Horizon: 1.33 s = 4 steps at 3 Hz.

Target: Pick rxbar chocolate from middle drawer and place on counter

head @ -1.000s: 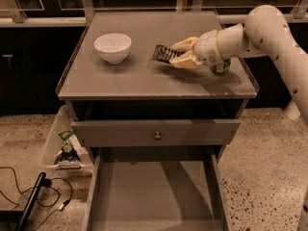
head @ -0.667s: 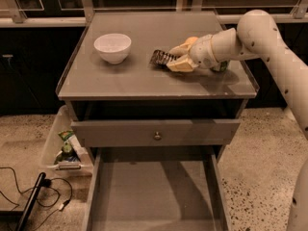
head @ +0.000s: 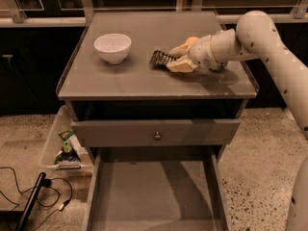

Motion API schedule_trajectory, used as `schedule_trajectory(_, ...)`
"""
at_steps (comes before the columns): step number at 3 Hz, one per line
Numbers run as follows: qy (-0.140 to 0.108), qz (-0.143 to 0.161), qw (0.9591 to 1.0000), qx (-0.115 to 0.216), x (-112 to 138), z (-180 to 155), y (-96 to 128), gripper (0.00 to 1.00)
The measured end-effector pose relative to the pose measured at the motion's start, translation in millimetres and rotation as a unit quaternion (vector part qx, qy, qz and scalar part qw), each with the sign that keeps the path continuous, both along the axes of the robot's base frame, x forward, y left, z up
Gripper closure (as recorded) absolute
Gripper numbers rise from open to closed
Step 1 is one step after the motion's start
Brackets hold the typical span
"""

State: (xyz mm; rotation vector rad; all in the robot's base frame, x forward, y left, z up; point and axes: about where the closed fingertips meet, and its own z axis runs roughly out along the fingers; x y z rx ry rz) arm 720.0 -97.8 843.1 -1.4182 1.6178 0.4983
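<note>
The rxbar chocolate (head: 159, 58), a small black wrapper with pale print, sticks out to the left from between my gripper's fingers, low over the counter (head: 134, 81); I cannot tell whether it touches the surface. My gripper (head: 176, 57) is opening around its right end, above the counter's right-centre, with the arm reaching in from the right. The middle drawer (head: 154, 196) stands pulled out below, and its plain grey floor shows nothing on it.
A white bowl (head: 113, 46) sits on the counter's left part. A closed drawer front with a round knob (head: 157, 135) is above the open drawer. A pale bin (head: 62, 146) with packets stands on the floor at left, with cables (head: 29, 201) beside it.
My gripper has moved a little to the left and lower with the rxbar chocolate in it, bringing the bar closer to the counter top.
</note>
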Motion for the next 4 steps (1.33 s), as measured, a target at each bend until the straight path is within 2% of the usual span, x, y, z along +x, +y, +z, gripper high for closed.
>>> schedule_trajectory(3, 0.0, 0.0, 1.0, 0.0, 0.0, -0.1, 0.1, 0.17)
schedule_trajectory(4, 0.0, 0.0, 1.0, 0.0, 0.0, -0.1, 0.1, 0.0)
